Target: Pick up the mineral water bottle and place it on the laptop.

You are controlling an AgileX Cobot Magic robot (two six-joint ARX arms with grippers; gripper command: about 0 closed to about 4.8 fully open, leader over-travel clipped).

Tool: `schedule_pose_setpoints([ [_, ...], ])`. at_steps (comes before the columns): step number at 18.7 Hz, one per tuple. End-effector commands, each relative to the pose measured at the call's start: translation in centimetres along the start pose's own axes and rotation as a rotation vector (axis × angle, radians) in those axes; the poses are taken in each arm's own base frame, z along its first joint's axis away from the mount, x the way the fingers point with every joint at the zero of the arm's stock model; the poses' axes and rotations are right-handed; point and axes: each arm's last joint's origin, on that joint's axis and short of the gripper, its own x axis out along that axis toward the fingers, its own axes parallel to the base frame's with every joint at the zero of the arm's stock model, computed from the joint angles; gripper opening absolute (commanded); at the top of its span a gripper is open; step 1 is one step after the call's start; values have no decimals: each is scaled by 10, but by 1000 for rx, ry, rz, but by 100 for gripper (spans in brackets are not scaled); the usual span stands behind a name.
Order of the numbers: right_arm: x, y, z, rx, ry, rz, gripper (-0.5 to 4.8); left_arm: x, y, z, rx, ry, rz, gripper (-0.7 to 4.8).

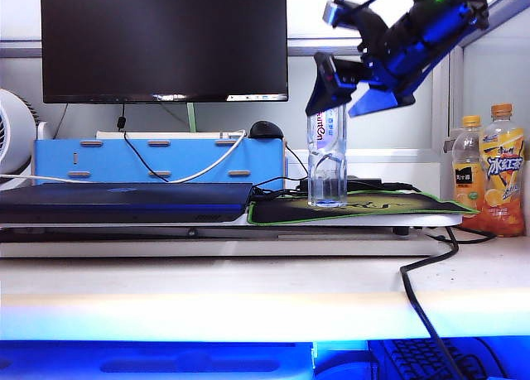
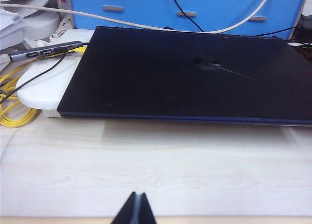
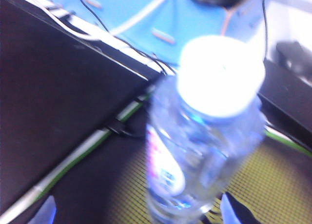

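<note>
The mineral water bottle (image 1: 327, 161) stands upright on the green-edged mouse pad (image 1: 381, 206), just right of the laptop (image 1: 124, 202). My right gripper (image 1: 331, 108) hangs open at the bottle's top, one finger on each side, and the cap is hidden there. In the right wrist view the white-capped bottle (image 3: 204, 136) sits between the spread fingertips (image 3: 237, 212), closer to one of them and untouched, with the laptop (image 3: 58, 97) beside it. My left gripper (image 2: 136, 207) is shut and empty above the bare desk in front of the laptop (image 2: 195, 77).
A large black monitor (image 1: 163, 40) and a blue box (image 1: 157, 161) stand behind the laptop. Two orange-capped juice bottles (image 1: 497, 173) are at the far right. A black cable (image 1: 422, 289) runs over the desk front, and yellow cable (image 2: 14, 107) coils by the laptop.
</note>
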Motion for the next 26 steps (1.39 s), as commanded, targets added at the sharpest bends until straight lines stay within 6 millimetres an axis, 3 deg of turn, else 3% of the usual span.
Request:
schedule_pose_setpoints([
  [1, 0, -4, 6, -11, -39, -84, 479, 0, 0, 1, 1, -6, -3, -2],
  [4, 1, -4, 8, -8, -58, -95, 479, 0, 0, 1, 1, -6, -3, -2],
  [12, 35, -13, 8, 14, -20, -83, 479, 0, 0, 1, 1, -6, -3, -2],
  [19, 59, -16, -8, 22, 20, -89, 479, 0, 0, 1, 1, -6, -3, -2],
  [26, 62, -18, -7, 19, -12, -134, 479, 0, 0, 1, 1, -6, -3, -2],
])
